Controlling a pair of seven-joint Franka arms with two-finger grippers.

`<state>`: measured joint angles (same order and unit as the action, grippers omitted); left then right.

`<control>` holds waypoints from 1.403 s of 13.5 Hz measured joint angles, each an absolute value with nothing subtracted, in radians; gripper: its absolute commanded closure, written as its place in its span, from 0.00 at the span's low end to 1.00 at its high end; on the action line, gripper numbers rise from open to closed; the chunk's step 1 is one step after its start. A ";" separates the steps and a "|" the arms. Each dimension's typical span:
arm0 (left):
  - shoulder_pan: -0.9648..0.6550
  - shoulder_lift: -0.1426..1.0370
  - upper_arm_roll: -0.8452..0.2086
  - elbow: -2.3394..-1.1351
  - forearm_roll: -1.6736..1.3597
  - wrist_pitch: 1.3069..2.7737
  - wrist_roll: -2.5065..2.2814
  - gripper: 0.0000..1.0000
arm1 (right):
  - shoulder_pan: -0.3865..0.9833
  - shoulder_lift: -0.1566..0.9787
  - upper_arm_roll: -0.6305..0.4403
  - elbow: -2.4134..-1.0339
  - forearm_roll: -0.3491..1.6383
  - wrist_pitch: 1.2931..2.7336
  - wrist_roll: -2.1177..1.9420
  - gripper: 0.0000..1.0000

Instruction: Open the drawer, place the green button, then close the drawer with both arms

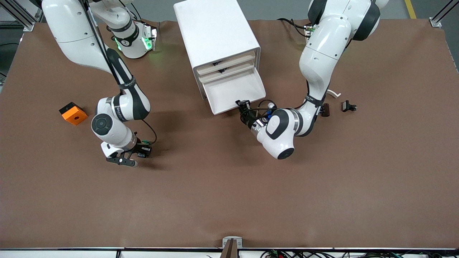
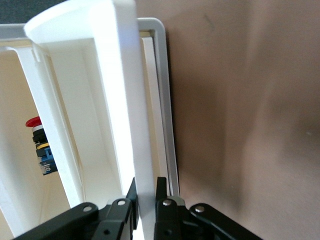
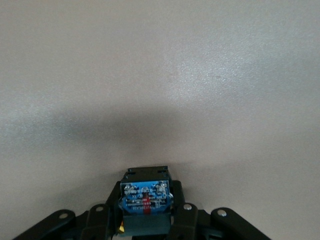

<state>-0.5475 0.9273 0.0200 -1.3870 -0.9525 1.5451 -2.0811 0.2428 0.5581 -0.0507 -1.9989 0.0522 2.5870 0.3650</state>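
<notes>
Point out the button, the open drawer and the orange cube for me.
button (image 3: 145,197): right wrist view, on its blue labelled base, held in the right pincer.
open drawer (image 1: 233,89): front view, on its bare white floor.
orange cube (image 1: 73,114): front view, on its top face beside the hole.

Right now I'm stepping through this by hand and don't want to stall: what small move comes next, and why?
Probably lift the right claw and carry it toward the white pulled-out bottom drawer. It is shut on the small blue-based button low over the brown table mat, while the left claw grips the drawer's front edge, holding it open.
</notes>
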 measured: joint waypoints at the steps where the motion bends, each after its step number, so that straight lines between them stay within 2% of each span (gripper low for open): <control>1: -0.542 0.928 0.022 -1.381 -0.952 1.564 -2.055 0.00 | 0.243 0.557 -0.052 -1.992 0.052 2.575 0.367 1.00; 4: -0.518 0.929 0.028 -1.341 -0.952 1.581 -2.003 0.00 | 0.243 0.537 -0.055 -1.929 0.054 2.437 0.394 1.00; 7: -0.504 0.928 0.053 -1.280 -0.951 1.581 -1.977 0.00 | 0.252 0.466 -0.040 -1.865 0.056 2.260 0.521 1.00; 11: -0.500 0.910 0.118 -1.236 -0.948 1.581 -1.919 0.00 | 0.385 0.357 -0.009 -1.838 0.057 2.118 0.825 1.00; 19: -0.497 0.826 0.213 -1.230 -0.943 1.569 -1.857 0.00 | 0.658 0.326 0.002 -1.823 0.119 2.090 1.131 1.00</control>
